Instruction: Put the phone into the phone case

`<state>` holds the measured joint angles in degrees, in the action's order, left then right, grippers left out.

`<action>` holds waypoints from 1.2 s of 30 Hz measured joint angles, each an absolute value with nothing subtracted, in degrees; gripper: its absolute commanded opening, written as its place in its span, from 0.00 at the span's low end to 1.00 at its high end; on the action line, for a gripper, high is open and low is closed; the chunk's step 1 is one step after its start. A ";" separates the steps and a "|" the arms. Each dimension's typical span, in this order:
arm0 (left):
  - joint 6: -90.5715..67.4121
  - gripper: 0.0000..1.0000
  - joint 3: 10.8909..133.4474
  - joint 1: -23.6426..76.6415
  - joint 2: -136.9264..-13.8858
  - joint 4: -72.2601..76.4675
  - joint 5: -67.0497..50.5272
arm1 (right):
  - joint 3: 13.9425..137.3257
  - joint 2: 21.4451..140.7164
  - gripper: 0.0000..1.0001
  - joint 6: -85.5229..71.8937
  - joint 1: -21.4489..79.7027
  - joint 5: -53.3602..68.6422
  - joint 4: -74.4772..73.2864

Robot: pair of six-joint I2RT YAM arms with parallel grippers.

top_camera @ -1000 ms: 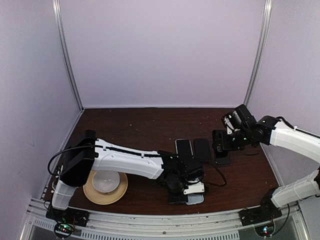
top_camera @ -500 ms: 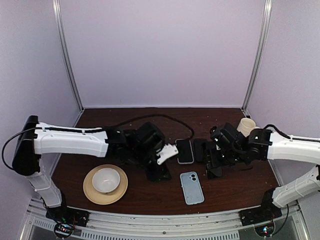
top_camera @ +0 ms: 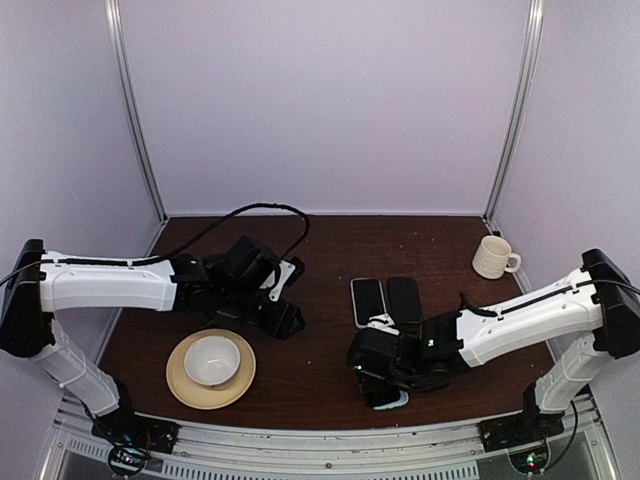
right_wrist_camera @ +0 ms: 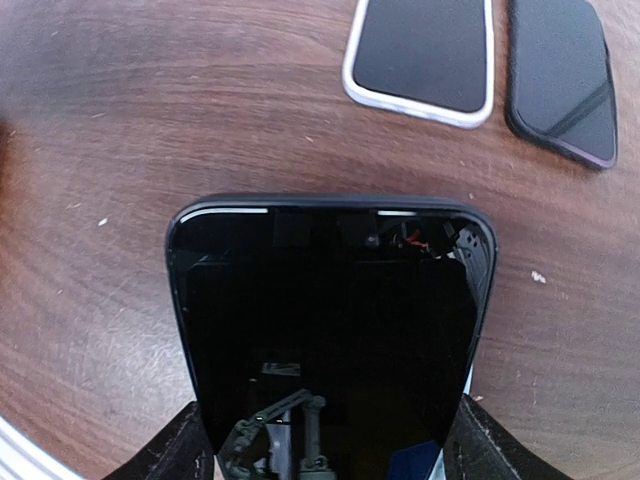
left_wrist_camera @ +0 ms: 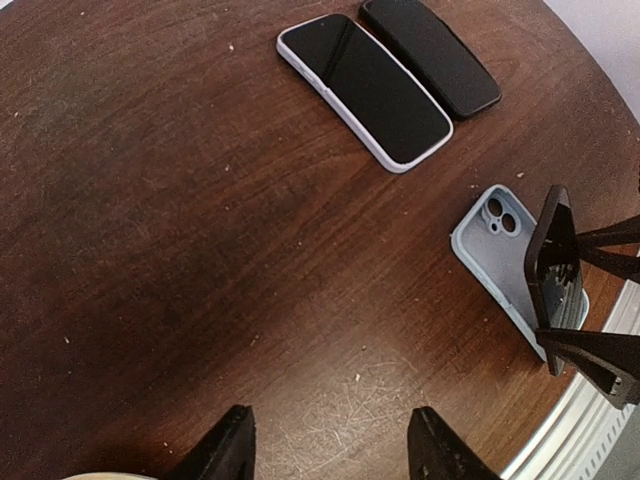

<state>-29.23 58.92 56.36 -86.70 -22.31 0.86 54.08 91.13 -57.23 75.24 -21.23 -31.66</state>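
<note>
Black glossy slab phone sits clamped by its 2 long sides in the right claw, at a steep angle over the light-blue phone case, which lies on the brown wooden counter directly beneath that claw. Left claw hangs open and empty, well apart.

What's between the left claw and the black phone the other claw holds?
Only bare table separates the left gripper from the phone; the left wrist view shows it.
</note>
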 measured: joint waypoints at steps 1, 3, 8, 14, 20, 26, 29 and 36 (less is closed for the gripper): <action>-29.54 0.56 58.92 56.36 -86.70 -22.33 1.19 | 54.08 91.53 0.53 -58.33 75.29 -21.26 -31.83; -29.95 0.56 58.92 56.36 -86.70 -22.35 1.58 | 54.08 91.66 0.53 -59.86 75.37 -21.30 -32.16; -30.55 0.56 58.92 56.36 -86.70 -22.33 1.72 | 54.15 91.59 0.53 -61.06 75.42 -22.55 -33.41; -31.03 0.56 58.92 56.36 -86.70 -22.33 1.72 | 54.17 91.46 0.53 -59.29 75.42 -23.40 -33.67; -31.07 0.56 58.92 56.36 -86.70 -22.33 1.72 | 54.17 92.27 0.53 -59.70 75.40 -23.00 -33.71; -31.07 0.56 58.92 56.36 -86.70 -22.33 1.69 | 54.17 92.33 0.53 -59.83 75.40 -23.00 -34.02; -31.05 0.56 58.92 56.36 -86.70 -22.33 1.72 | 54.19 92.88 0.52 -60.01 75.35 -23.00 -34.00; -31.07 0.56 58.57 56.36 -86.70 -22.24 1.72 | 54.54 94.08 0.52 -62.06 75.20 -23.09 -35.79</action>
<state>-31.07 58.57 56.36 -86.70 -22.24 1.72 54.54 94.08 -62.06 75.20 -23.09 -35.79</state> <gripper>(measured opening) 0.560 0.743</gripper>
